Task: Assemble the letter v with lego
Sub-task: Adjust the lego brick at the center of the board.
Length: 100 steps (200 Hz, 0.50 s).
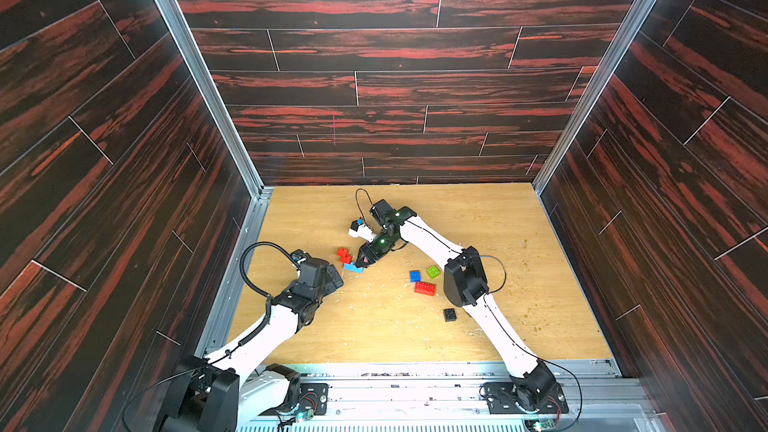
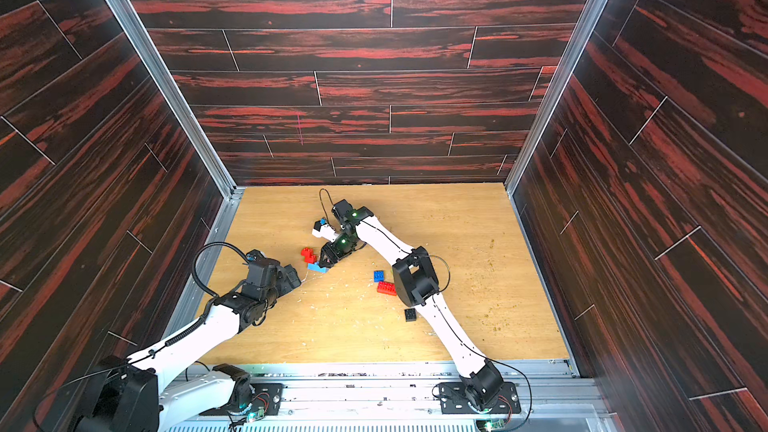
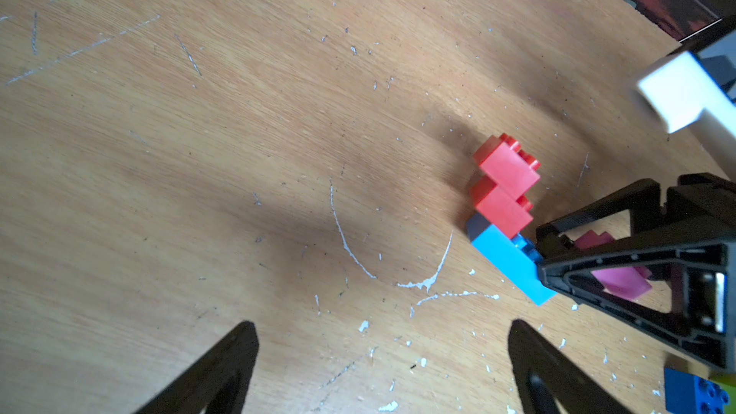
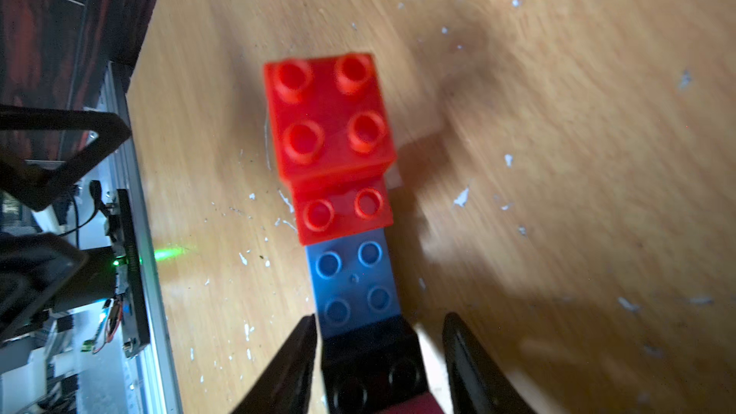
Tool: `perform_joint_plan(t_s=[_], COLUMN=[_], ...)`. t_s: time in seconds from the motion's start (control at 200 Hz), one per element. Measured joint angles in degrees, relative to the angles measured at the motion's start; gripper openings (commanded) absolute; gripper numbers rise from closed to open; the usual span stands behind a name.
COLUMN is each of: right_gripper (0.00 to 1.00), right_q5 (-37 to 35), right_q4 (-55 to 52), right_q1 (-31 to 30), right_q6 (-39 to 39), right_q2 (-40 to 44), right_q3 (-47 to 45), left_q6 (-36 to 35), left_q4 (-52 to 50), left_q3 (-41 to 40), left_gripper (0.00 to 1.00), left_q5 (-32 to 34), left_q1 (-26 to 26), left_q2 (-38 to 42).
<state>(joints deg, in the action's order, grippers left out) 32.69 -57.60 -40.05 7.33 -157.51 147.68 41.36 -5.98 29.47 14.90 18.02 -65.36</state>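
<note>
The lego assembly lies left of the table's middle: two red bricks stepped onto a light blue brick, then a black brick with pink behind it. In both top views the red bricks and light blue brick show. My right gripper straddles the black brick, open: one finger touches it, the other stands off with table showing between. My left gripper hangs wide open and empty, just left of the assembly.
Loose lego lies to the right of the assembly: a blue brick, a lime green one, a red oblong and a black square by the right arm's elbow. Dark walls close three sides, and a metal rail runs along the front.
</note>
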Motion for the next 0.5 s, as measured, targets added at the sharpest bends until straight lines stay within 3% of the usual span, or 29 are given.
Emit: perform_joint_plan(t_s=[0.501], right_gripper=[0.6], right_q5=[0.24], right_q4=[1.31], right_q1=[0.85], right_q6=[-1.79], right_q2=[-0.33], right_q3=[0.02], left_q6=[-0.31], left_q4=[0.22], left_q3=[0.52], left_gripper=[1.0], left_q5=[-0.83], left_q1=[0.0], left_q2=[-1.51])
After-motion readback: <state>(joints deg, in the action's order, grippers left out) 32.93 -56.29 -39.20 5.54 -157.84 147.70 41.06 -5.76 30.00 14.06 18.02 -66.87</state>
